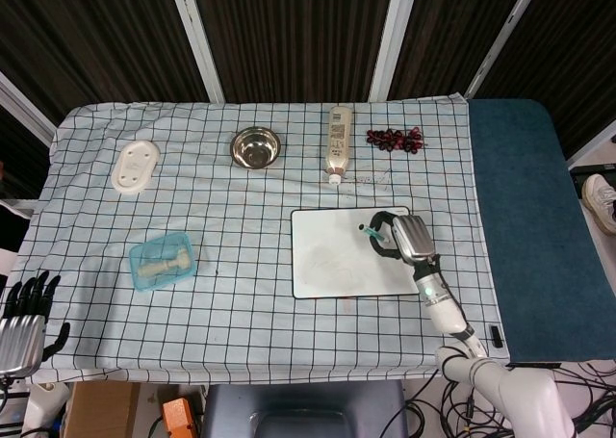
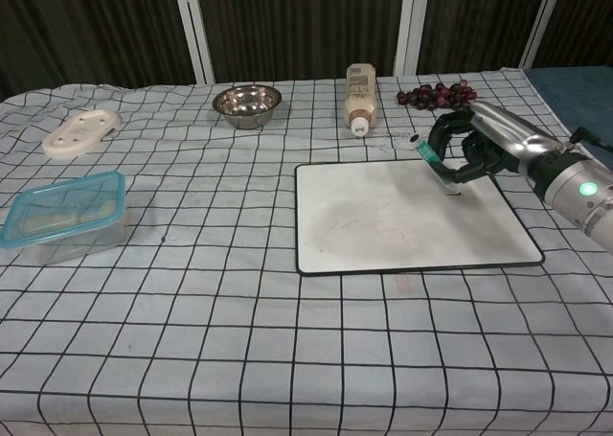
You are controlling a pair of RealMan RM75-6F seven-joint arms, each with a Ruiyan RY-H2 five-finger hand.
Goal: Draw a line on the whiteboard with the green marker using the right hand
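Note:
The whiteboard (image 1: 337,255) (image 2: 383,220) lies flat on the checked tablecloth, right of centre, with faint smudges on it. My right hand (image 1: 402,239) (image 2: 479,149) is over its far right part and grips the green marker (image 1: 372,233) (image 2: 436,163), held slanted with its tip down on or just above the board. Whether the tip touches I cannot tell. My left hand (image 1: 21,321) hangs off the table's near left corner, fingers apart and holding nothing; the chest view does not show it.
At the back stand a steel bowl (image 1: 255,148) (image 2: 247,103), a lying bottle (image 1: 337,144) (image 2: 359,94) and a bunch of dark grapes (image 1: 394,139) (image 2: 436,93). A white soap dish (image 1: 135,166) (image 2: 80,132) and a blue-lidded box (image 1: 164,260) (image 2: 59,216) sit left. A blue mat (image 1: 529,226) lies right.

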